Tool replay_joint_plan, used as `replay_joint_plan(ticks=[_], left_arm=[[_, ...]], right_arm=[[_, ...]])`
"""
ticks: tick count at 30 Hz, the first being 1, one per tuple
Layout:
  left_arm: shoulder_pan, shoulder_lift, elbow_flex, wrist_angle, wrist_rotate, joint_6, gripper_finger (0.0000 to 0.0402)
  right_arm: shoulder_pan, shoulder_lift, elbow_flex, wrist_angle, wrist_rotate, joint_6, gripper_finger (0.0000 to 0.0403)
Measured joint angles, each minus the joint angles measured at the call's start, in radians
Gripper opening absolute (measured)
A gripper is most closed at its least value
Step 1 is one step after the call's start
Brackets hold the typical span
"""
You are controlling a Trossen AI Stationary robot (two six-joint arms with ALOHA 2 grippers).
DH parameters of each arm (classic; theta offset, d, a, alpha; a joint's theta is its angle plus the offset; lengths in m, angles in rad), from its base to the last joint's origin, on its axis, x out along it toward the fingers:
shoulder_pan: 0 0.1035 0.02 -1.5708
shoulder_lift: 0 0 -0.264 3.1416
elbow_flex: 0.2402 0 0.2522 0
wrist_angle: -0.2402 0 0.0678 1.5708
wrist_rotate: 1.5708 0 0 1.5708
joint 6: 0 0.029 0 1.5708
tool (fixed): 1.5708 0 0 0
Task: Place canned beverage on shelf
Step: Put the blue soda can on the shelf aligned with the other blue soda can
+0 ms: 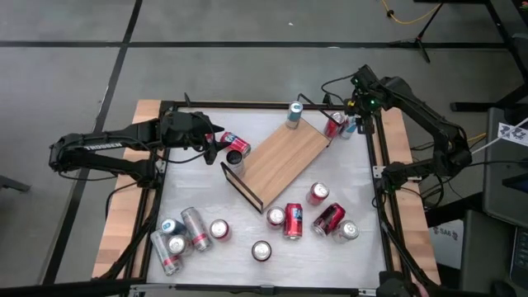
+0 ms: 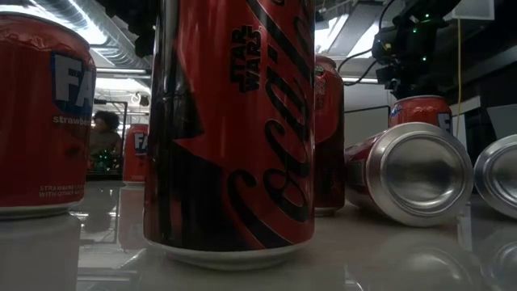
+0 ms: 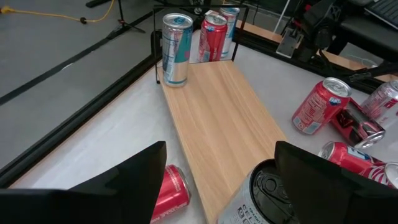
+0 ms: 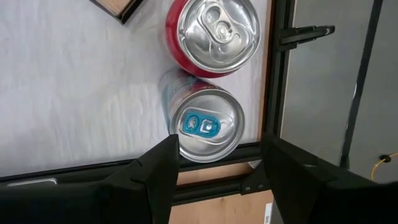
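The shelf [image 1: 280, 158] is a light-wood board lying slantwise mid-table, also seen in the left wrist view [image 3: 224, 118]. A silver-blue can [image 3: 176, 48] stands upright on its far end. A dark-topped can [image 3: 266, 194] stands at its near-left end, between the open fingers of my left gripper [image 3: 221, 155], clear of one finger and partly hidden by the other. A red can [image 3: 169, 191] lies on the table beside it. My right gripper [image 4: 217, 149] hangs open, pointing down, over a silver-blue can [image 4: 205, 127] and a red can [image 4: 214, 31] in the far right corner.
Several loose cans [image 1: 285, 221] stand or lie along the table's near part, some at the left [image 1: 183, 233]. In the low view a red cola can [image 2: 230, 129] fills the foreground. The black table frame [image 4: 277, 74] runs close beside the corner cans.
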Motion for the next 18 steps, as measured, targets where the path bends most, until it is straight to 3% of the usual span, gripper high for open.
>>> replay_joint_plan(ticks=[5, 13, 18], left_arm=[[0.000, 0.000, 0.000, 0.000, 0.000, 0.000, 0.0293], [0.000, 0.000, 0.000, 0.000, 0.000, 0.000, 0.0293], [0.000, 0.000, 0.000, 0.000, 0.000, 0.000, 0.0293]], right_arm=[[0.000, 0.000, 0.000, 0.000, 0.000, 0.000, 0.0224], [0.000, 0.000, 0.000, 0.020, -0.003, 0.000, 0.0299], [0.000, 0.000, 0.000, 0.023, -0.003, 0.000, 0.0326]])
